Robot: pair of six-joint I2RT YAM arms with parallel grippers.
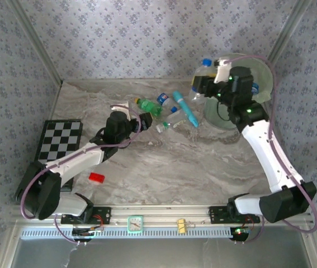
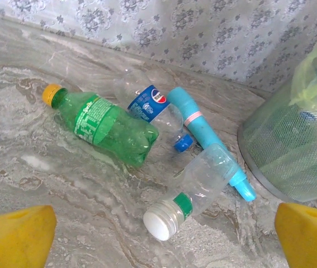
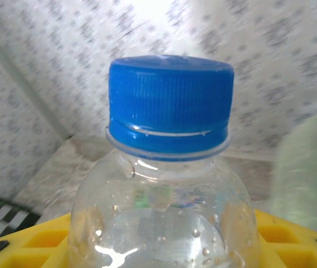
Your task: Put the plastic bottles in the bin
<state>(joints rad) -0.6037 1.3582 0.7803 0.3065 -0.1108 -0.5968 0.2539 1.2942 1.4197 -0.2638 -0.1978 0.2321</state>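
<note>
Inside the right claw: clear blue-capped bottle, clenched around the shoulder, cap upward. From above, claw and load at 2 o'clock on the tabletop, at the 9 o'clock edge of the bin; fully over the rim or just short of it, impossible to tell.

Left claw: released, fingers spread wide, nothing between them, facing the cluster near 12 o'clock.

Likely faults, judged from this arrangement:
- Release short of the rim: a drop onto the tabletop and a roll away, given the round body.
- Slip within the grip: smooth, curved plastic held high on the shoulder.
- Arm contact with the rim: a light bin, easily nudged or tipped.
- On the left side, a mixed catch: teal tube, no part of the task, pressed against the nearest bottle and liable to come along or to deflect the fingers.

Appearance of the task items:
- Held bottle: transparent, droplets on the inner wall, ribbed blue cap.
- White-capped bottle: clear, on its side, green neck ring, cap toward the left claw.
- Green bottle: on its side near 12 o'clock, yellow cap, dented base.
- Blue-labelled bottle: clear, at 12 o'clock, touching the green one.
- Bin: pale green, translucent, yellow-green liner, something blue dimly inside.
</note>
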